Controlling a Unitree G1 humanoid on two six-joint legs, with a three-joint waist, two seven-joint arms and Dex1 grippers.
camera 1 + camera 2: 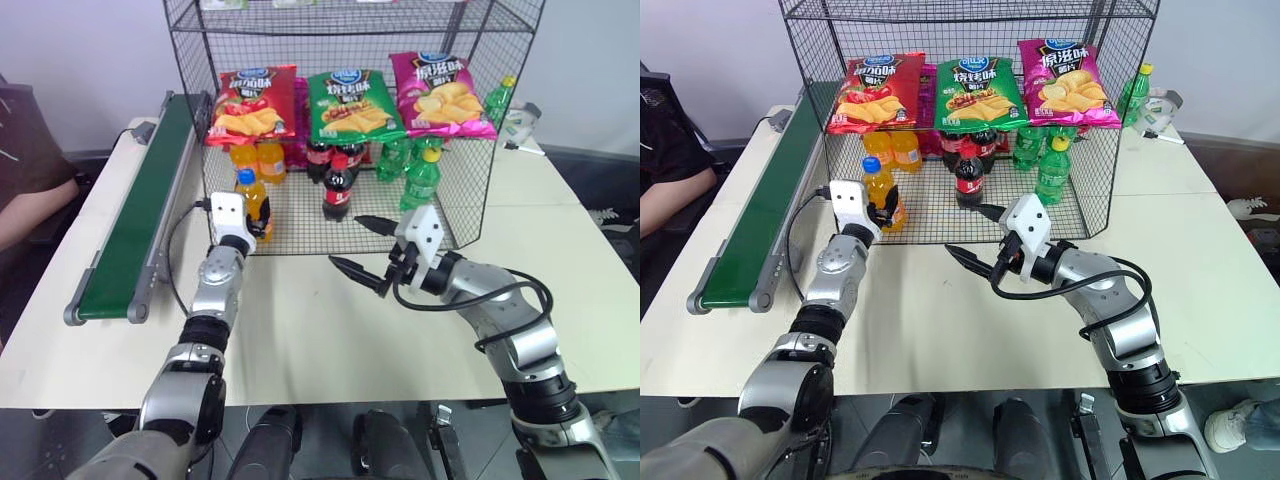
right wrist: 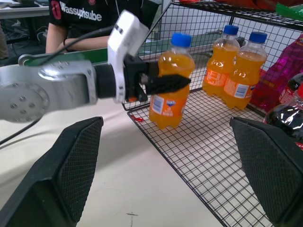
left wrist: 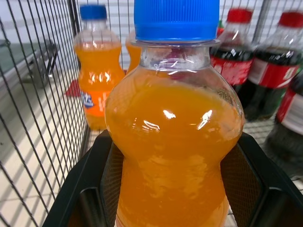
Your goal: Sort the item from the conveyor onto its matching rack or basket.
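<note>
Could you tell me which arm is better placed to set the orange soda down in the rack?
Left. Its gripper is already shut on the orange soda at the rack's front edge; the right gripper hangs open and empty beside it.

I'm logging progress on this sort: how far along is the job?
Done: the orange soda bottle is off the conveyor and upright at the rack floor's front edge. In hand: the left gripper clamps it. Left: release beside the two orange bottles. The right gripper is open, empty.
</note>
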